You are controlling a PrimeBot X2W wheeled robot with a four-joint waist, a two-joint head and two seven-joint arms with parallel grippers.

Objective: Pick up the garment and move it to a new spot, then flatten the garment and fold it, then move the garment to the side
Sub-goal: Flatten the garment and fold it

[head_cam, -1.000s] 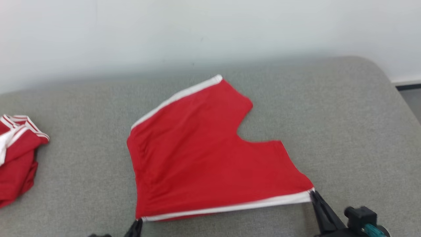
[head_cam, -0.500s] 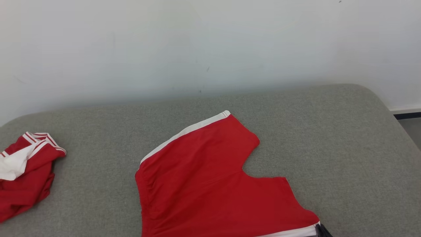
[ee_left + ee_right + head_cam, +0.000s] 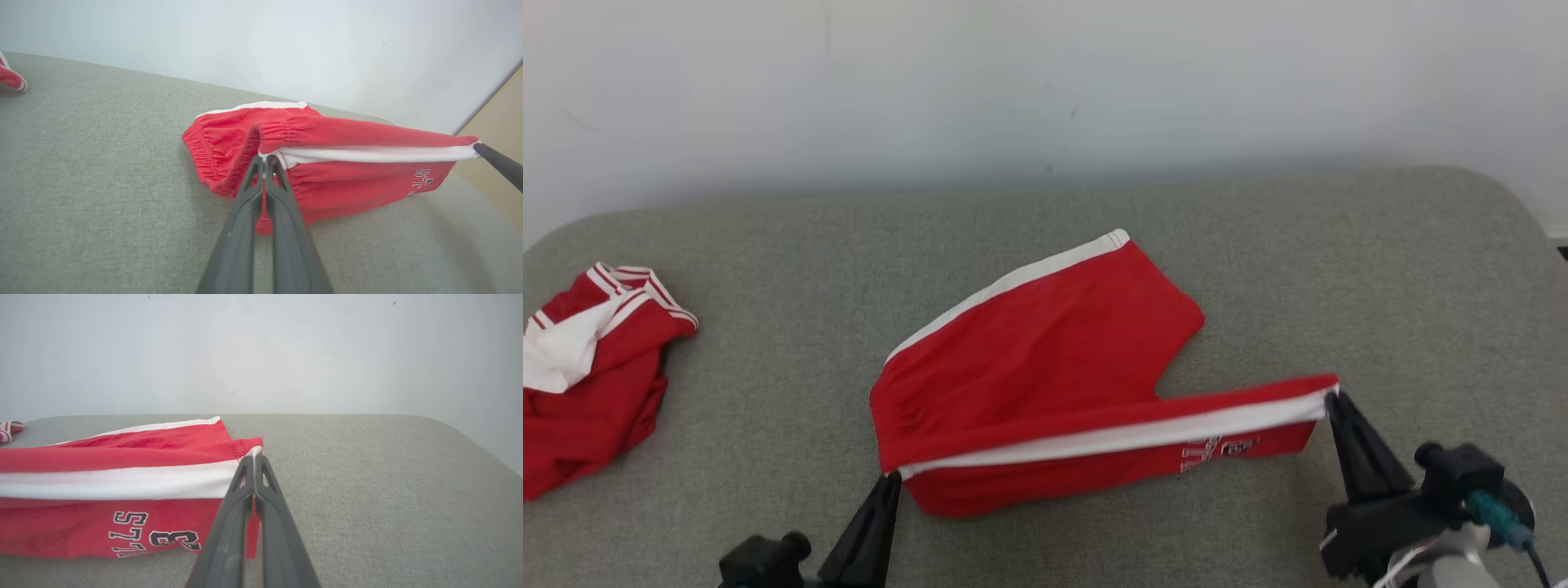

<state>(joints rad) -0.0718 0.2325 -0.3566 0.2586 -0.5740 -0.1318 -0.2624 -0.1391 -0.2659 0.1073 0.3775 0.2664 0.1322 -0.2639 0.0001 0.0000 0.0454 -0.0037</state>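
- Between my left fingers [image 3: 890, 490] and my right fingers [image 3: 1335, 408] the red shorts [image 3: 1054, 351] hang by one white-striped side edge [image 3: 1127, 433]. Both pairs are pinched tight on it, the left at the gathered waistband end and the right at the leg hem.
- That held edge is the long axis, running across me from left to right. The rest of the cloth lies flat on the bench [image 3: 1380, 269] beyond it, toward the wall [image 3: 1045, 82], so I judge the fold goes away from me, both arms together.
- The "BULLS" lettering [image 3: 155, 535] sits on the drooping layer (sideways to my right wrist).
- The bench is grey woven padding, likely grippy, with bare cloth to my right and a crumpled red jersey [image 3: 596, 392] well apart on my left.
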